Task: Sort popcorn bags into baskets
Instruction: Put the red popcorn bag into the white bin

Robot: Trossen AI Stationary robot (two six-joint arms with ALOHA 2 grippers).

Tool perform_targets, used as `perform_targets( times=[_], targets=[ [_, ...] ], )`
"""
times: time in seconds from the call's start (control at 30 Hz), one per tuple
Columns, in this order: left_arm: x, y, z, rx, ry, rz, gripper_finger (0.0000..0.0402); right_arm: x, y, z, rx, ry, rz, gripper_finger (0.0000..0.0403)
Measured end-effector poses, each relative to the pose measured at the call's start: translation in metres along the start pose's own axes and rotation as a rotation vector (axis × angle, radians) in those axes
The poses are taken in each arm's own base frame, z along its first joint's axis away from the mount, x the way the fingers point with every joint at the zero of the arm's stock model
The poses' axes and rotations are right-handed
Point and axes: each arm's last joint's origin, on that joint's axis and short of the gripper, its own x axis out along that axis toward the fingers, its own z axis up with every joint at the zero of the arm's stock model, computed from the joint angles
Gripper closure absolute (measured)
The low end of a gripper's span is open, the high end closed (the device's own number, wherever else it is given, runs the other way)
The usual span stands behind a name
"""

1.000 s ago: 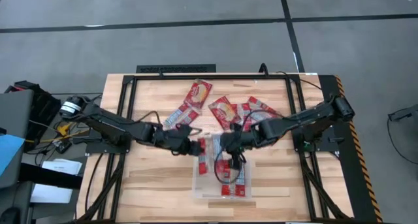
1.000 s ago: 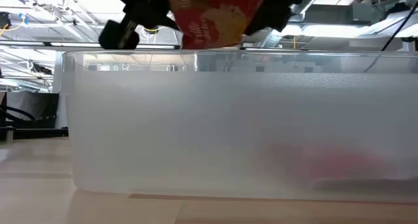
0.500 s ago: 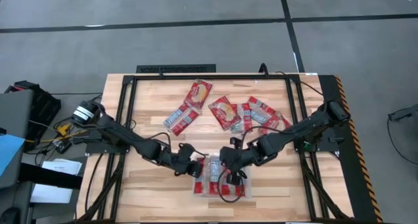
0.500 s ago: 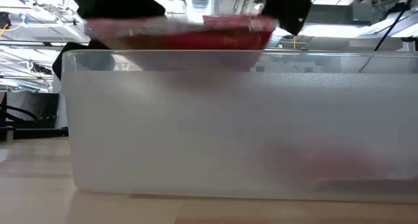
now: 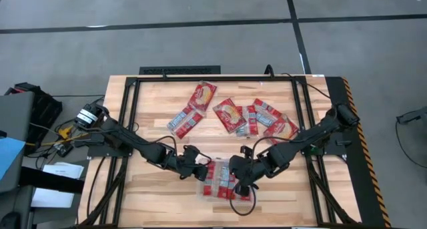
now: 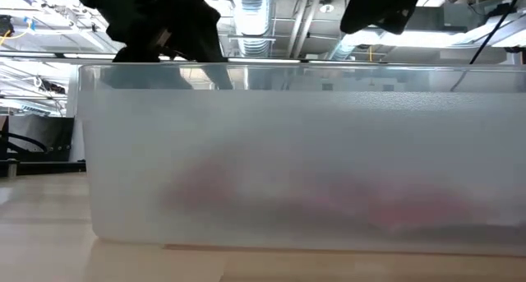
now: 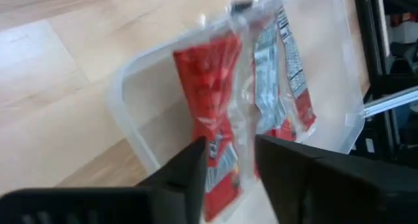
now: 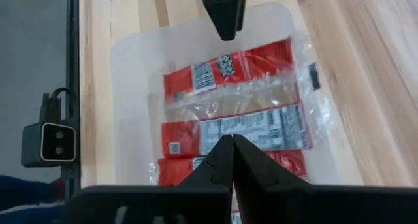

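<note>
The clear plastic bin (image 5: 200,193) stands near the table's near edge and fills the low view (image 6: 288,150). Red popcorn packets (image 5: 220,179) lie flat inside it, side by side, printed backs up (image 8: 228,113). Through the wall they show as a red blur on the floor (image 6: 329,201). My left gripper (image 5: 200,167) hovers open over the bin's left end, the packets visible through its gap (image 7: 230,168). My right gripper (image 5: 239,182) hangs shut above the bin's middle (image 8: 230,155). Both stay above the rim in the low view.
Several more red packets lie loose on the table's far half: one (image 5: 201,95) far left of centre, a narrow one (image 5: 185,120), one (image 5: 230,114) and a cluster (image 5: 270,122) to the right. A black frame (image 5: 180,71) borders the table. A small camera (image 8: 51,142) sits beside the bin.
Both grippers moved toward the near edge and down over the bin. The red packet that was up between them went from upright to level above the rim, then dropped. It now lies on the bin's floor, clear of both grippers.
</note>
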Motion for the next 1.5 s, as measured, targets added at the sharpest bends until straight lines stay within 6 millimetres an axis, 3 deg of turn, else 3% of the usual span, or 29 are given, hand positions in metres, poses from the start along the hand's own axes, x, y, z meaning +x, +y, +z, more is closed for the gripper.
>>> perform_targets(
  times=[0.17, 0.37, 0.57, 0.73, 0.9, 1.17, 1.5],
  targets=[
    [0.0, -0.001, -0.001, -0.02, 0.037, -0.012, 0.0217, 0.0, 0.0, -0.001, -0.006, -0.006, -0.02, 0.0387],
    [-0.027, -0.014, 0.015, 0.006, 0.033, -0.083, 0.0203, -0.001, -0.007, 0.002, -0.024, 0.014, -0.064, 0.037],
    [-0.078, -0.01, 0.077, 0.078, -0.166, -0.027, 0.0207, -0.026, -0.03, 0.033, -0.029, -0.046, -0.171, 0.0357],
    [-0.118, 0.016, 0.132, 0.121, -0.285, 0.122, 0.0186, -0.041, -0.068, 0.057, 0.008, -0.076, -0.226, 0.032],
    [-0.134, 0.052, 0.17, 0.159, -0.27, 0.323, 0.0143, -0.04, -0.102, 0.072, -0.018, -0.062, -0.273, 0.0251],
    [-0.107, 0.103, 0.216, 0.156, -0.123, 0.511, 0.0101, -0.027, -0.139, 0.085, -0.037, -0.067, -0.275, 0.0158],
    [-0.051, 0.161, 0.241, 0.288, 0.17, 0.525, 0.011, -0.001, -0.168, 0.081, 0.014, -0.064, -0.255, 0.0165]
  ],
)
